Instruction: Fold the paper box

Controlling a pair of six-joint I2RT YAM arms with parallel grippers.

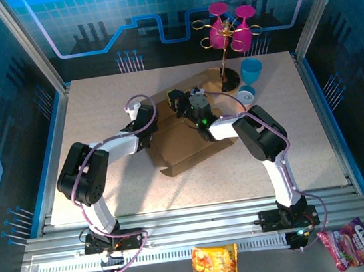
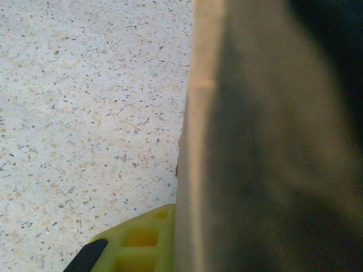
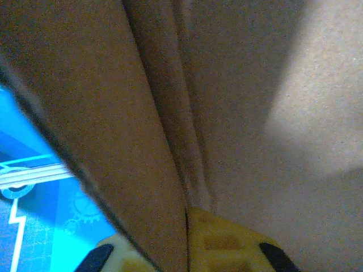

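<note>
The paper box [image 1: 182, 150] is a brown cardboard sheet, partly folded, in the middle of the table. My left gripper [image 1: 145, 123] is at its left side. In the left wrist view a raised cardboard wall [image 2: 255, 158] stands right against one yellow finger [image 2: 139, 241] and hides the other; the gripper is shut on that wall. My right gripper [image 1: 184, 102] is at the box's far edge. In the right wrist view a cardboard flap [image 3: 113, 124] runs down between both yellow fingers [image 3: 227, 243], which press on it.
A gold rack with pink cups [image 1: 229, 26] stands at the back right, with a blue cup [image 1: 251, 71] and a small cup [image 1: 246, 92] beside it. Snack packets [image 1: 216, 267] [image 1: 349, 245] lie below the table's near edge. Bare speckled tabletop [image 1: 92, 114] lies to the left.
</note>
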